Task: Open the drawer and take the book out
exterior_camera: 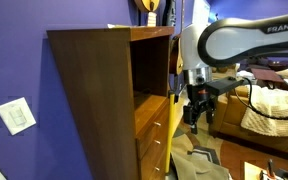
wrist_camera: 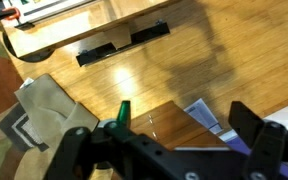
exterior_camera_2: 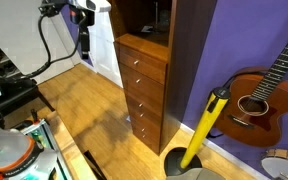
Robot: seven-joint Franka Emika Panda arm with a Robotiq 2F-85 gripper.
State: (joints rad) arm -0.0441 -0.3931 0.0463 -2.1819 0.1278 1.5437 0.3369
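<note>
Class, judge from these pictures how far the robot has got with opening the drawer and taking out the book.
Done: nothing yet; every drawer front on the cabinet sits shut. In hand: the gripper hangs open and empty, apart from the cabinet. Left: reach a drawer front, pull it open and lift out the book, which no view shows.

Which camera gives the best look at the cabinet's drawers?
An exterior view: the drawers show their full fronts, all shut. In an exterior view the drawers look slanted and cropped. The wrist view shows only a little of them.
</note>
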